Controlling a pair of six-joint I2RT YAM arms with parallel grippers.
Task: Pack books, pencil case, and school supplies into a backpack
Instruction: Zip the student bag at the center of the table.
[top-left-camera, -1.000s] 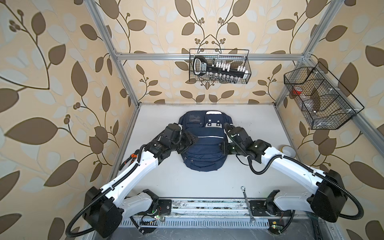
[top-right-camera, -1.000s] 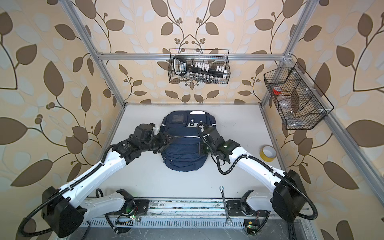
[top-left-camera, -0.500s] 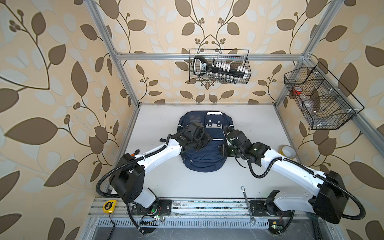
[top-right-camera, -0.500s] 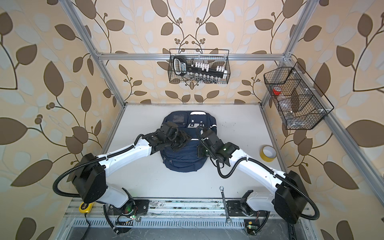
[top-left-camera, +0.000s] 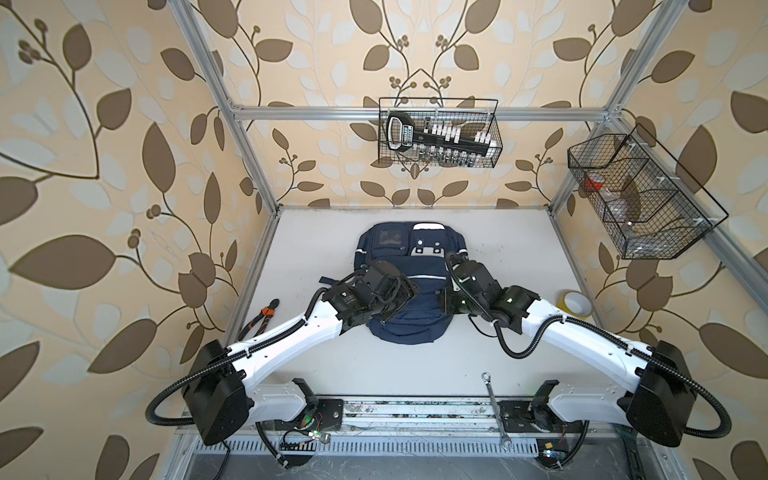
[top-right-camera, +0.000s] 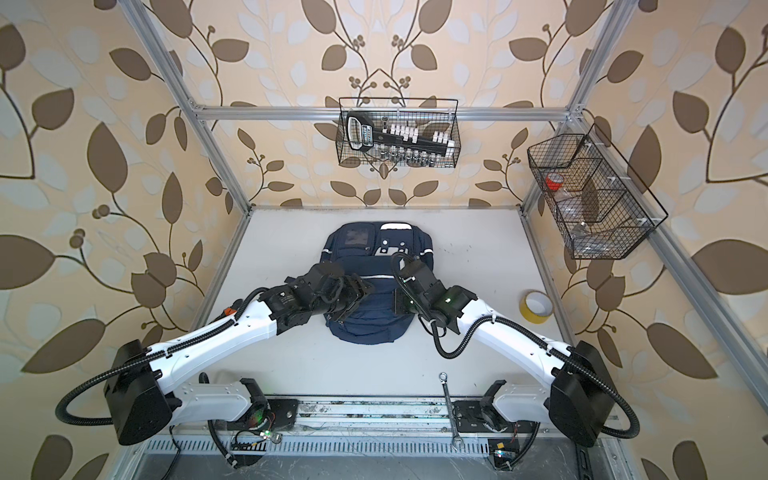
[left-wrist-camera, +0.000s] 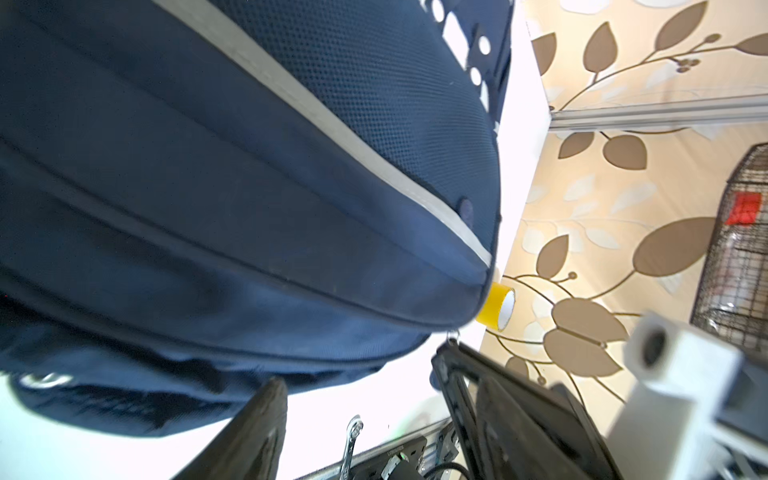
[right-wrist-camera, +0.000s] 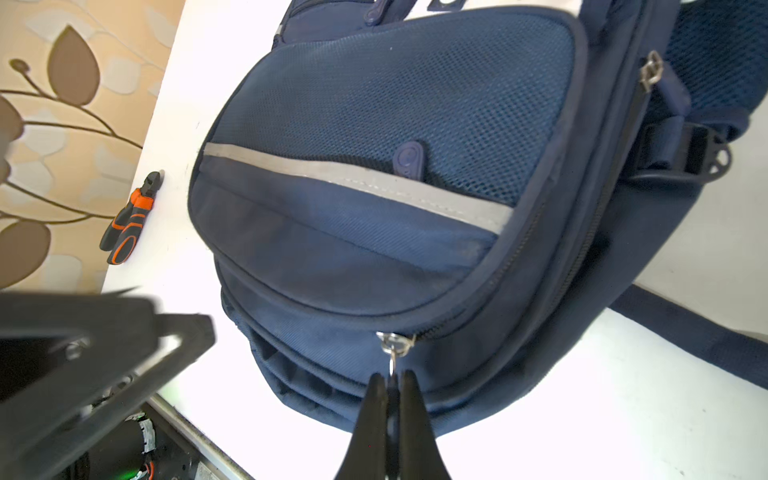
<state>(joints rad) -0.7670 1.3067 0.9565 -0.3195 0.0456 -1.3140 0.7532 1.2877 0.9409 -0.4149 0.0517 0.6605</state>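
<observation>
Matt woven cloth + mesh on backpack (right-wrist-camera: 374, 249); shiny metal zip pull (right-wrist-camera: 394, 345)

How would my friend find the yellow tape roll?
Start at the white table with the big navy backpack in the middle. Look along the table's right edge, under the side wire basket. The tape roll there is the only round, yellow thing.

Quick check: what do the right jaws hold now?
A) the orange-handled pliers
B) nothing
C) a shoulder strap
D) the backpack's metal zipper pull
D: in the right wrist view the right gripper is shut on the metal zipper pull at the seam of the backpack.
</observation>
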